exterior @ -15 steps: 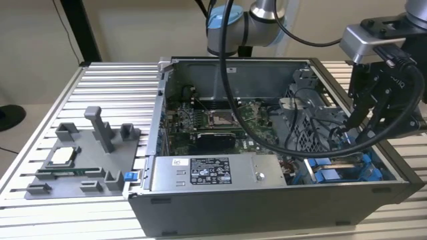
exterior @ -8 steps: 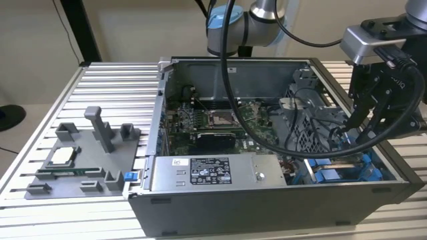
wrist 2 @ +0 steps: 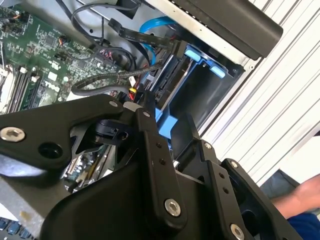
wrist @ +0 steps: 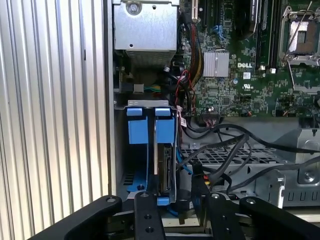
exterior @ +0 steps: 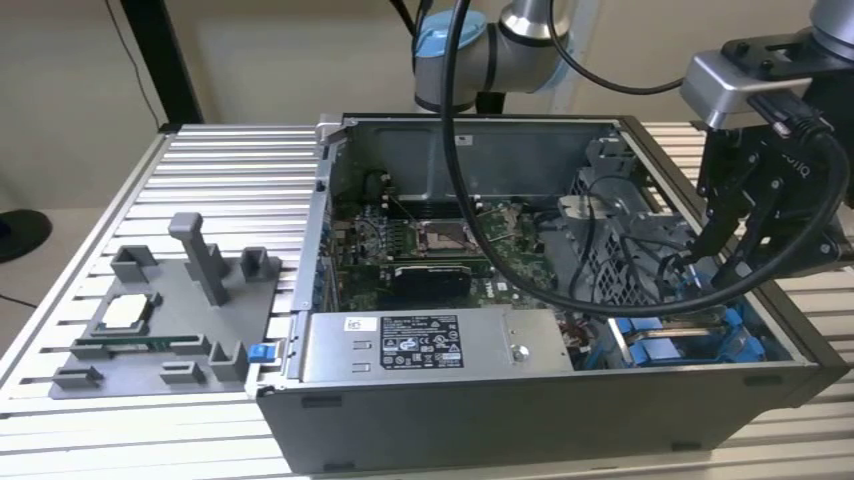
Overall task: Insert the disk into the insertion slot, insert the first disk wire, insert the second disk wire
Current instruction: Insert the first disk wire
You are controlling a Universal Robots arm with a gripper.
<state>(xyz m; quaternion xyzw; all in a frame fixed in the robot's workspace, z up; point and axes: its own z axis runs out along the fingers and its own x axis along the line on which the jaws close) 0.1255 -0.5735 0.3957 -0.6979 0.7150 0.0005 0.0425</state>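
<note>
Meanwhile, the claw [wrist: 179,197], open and empty, hovers before the seated disk [wrist: 162,170]; loose cables [wrist: 222,127] beside it could snag.

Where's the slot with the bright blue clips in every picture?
Exterior view: the insertion slot is in the case's near corner on the exterior view's right, below the gripper.
First wrist view: the slot is against the case's side wall, just past the gripper.
Second wrist view: the slot is beyond the gripper, by the case's outer wall.
Shared landmark: the green motherboard.
</note>
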